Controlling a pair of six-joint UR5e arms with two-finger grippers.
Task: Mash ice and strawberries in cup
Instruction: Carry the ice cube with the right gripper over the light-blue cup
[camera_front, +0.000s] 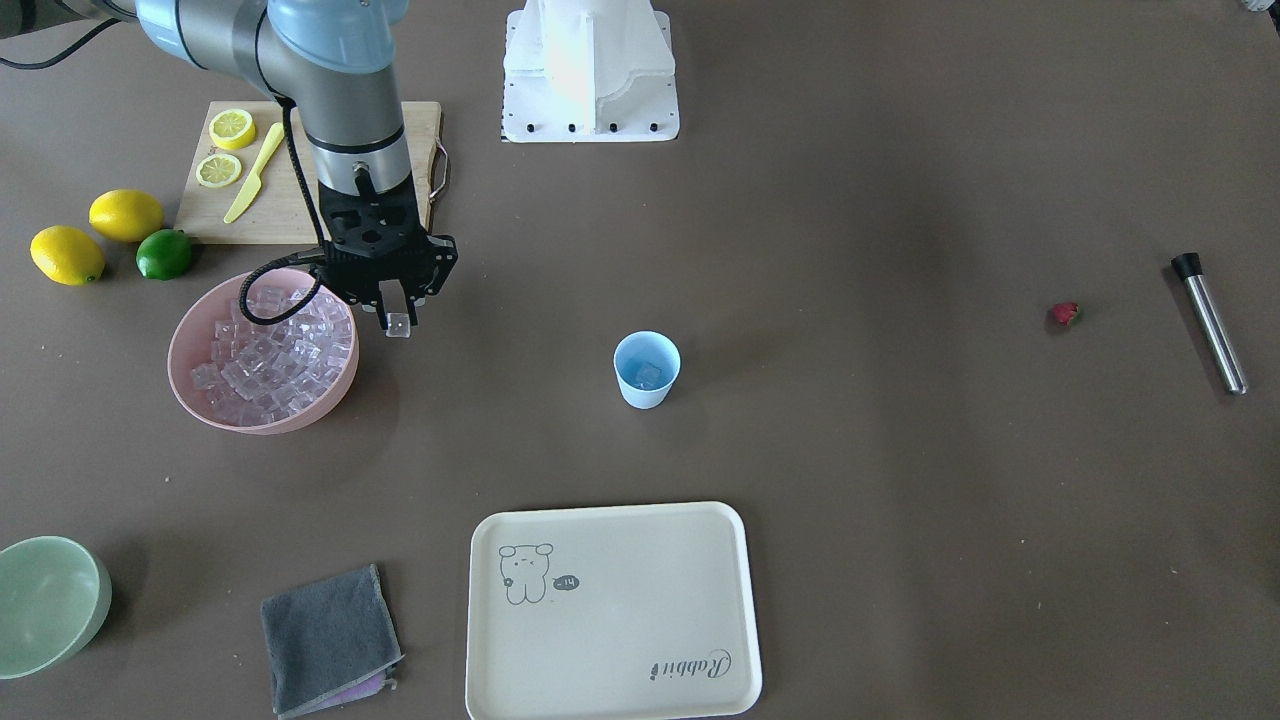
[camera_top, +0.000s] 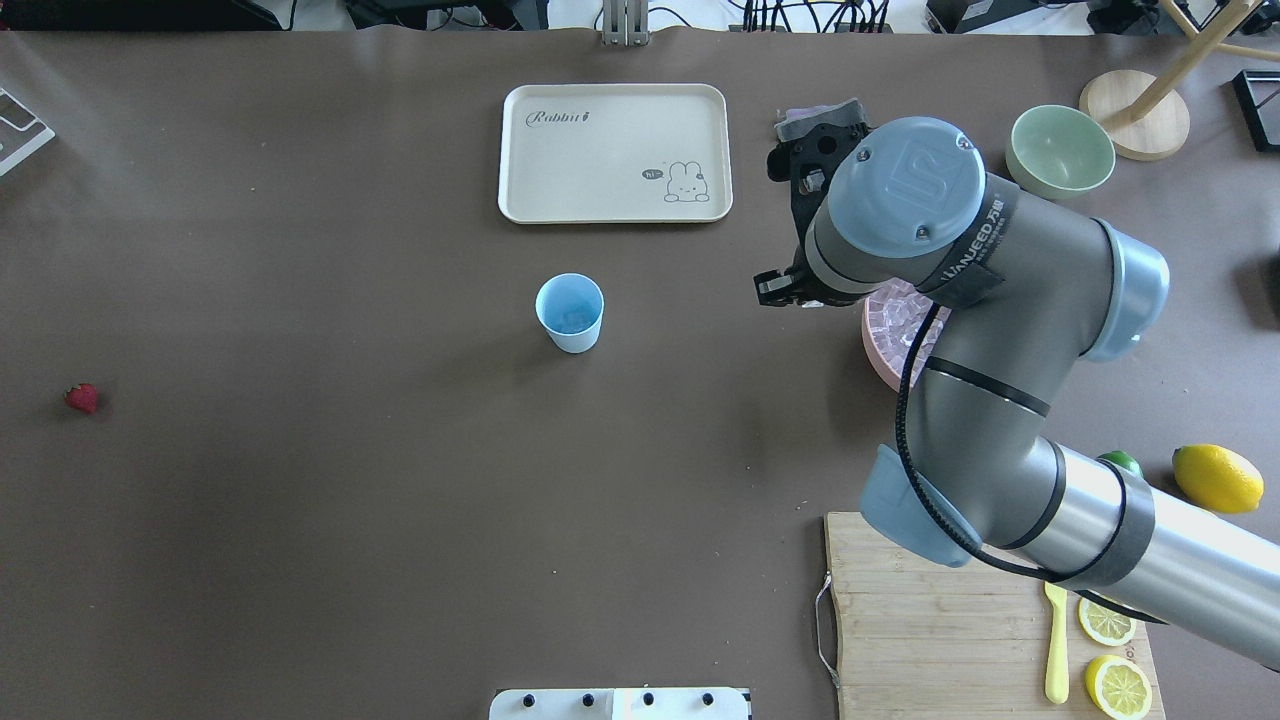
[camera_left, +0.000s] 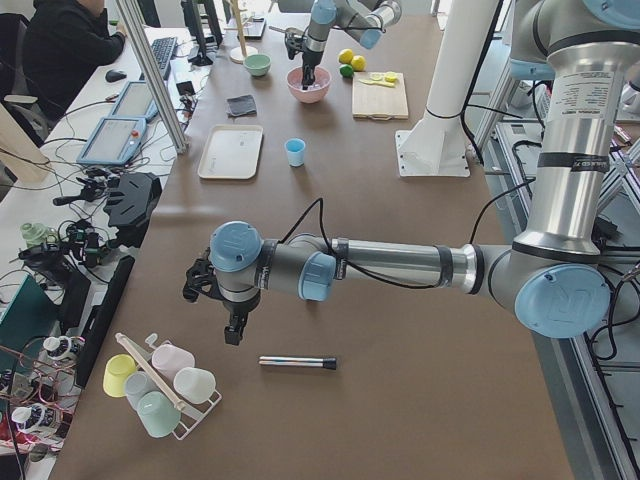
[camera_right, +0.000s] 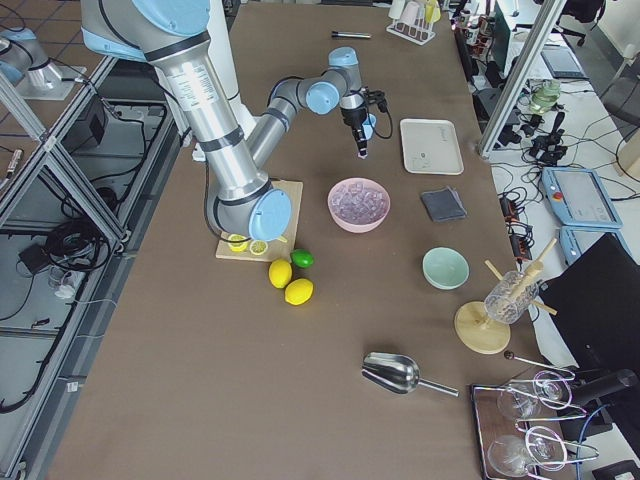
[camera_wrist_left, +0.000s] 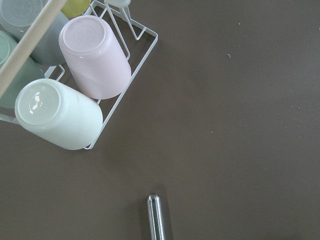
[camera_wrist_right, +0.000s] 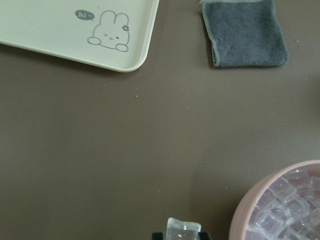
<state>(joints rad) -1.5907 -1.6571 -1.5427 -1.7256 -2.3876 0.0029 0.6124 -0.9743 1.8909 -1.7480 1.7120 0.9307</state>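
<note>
The right gripper (camera_front: 398, 312) is clamped on one ice cube (camera_front: 398, 326) just beside the pink bowl (camera_front: 178, 340); the cup (camera_front: 645, 393) stands mid-surface; the strawberry (camera_front: 1064, 314) lies well apart. Whether the left gripper (camera_left: 231, 328) is closed, I cannot tell.

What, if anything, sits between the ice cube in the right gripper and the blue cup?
Nothing visible does. The right gripper holds an ice cube just off the pink bowl, and only bare table lies between it and the cup. The tray lies off that line.

Silver tubes (camera_top: 1190, 565); pale-blue joint caps (camera_top: 905, 170); black right gripper (camera_front: 398, 318)
</note>
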